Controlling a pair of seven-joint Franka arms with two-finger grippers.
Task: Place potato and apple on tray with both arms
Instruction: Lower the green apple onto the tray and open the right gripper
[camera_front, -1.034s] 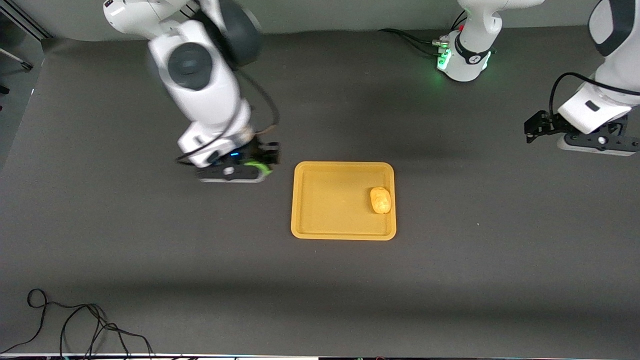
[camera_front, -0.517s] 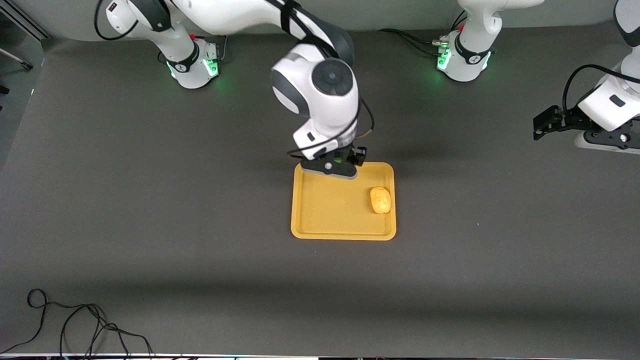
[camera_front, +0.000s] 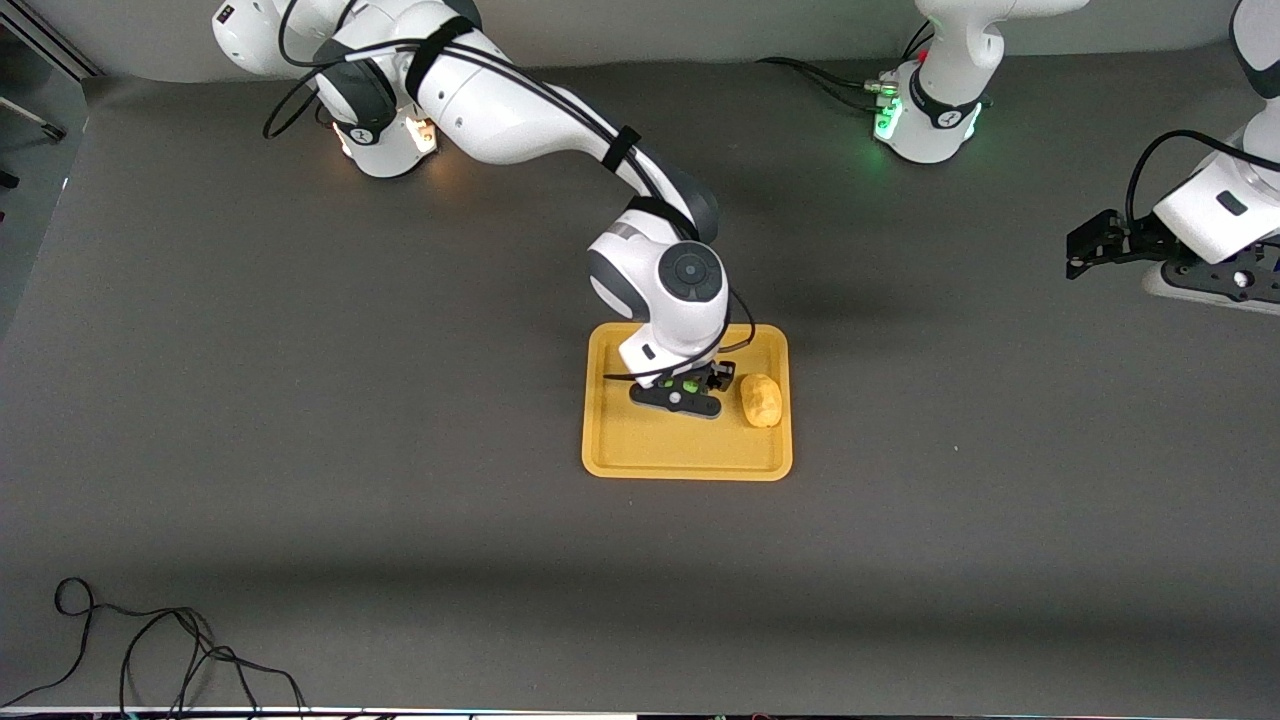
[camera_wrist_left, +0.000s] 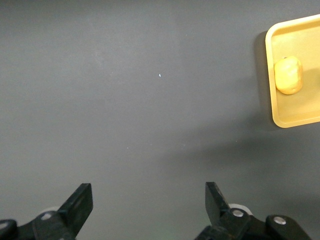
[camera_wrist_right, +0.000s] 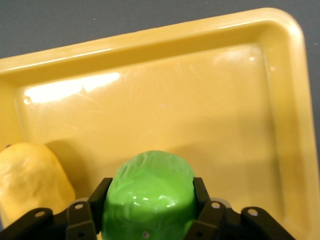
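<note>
The right gripper has swept in from the counter at the right arm's end and now hangs low over the middle of the tray, clamped on the apple. In the right wrist view the green ball sits squeezed between the two fingers, with bare tray floor directly under it. A second ago this gripper was still out over the dark counter beside the tray, and half a second ago it was just crossing the tray's rim on the side toward the robots' bases; now it is well inside the rim.

The potato lies on the tray just beside the right gripper, toward the left arm's end, apart from the apple (a small gap shows in the wrist view). It has not shifted.

The left gripper waits well away from the tray over the counter at its own end, fingers spread wide apart and holding nothing.

So the carry looks finished, and what remains, by my reading, is to lower a little and let go of the apple clear of the potato
</note>
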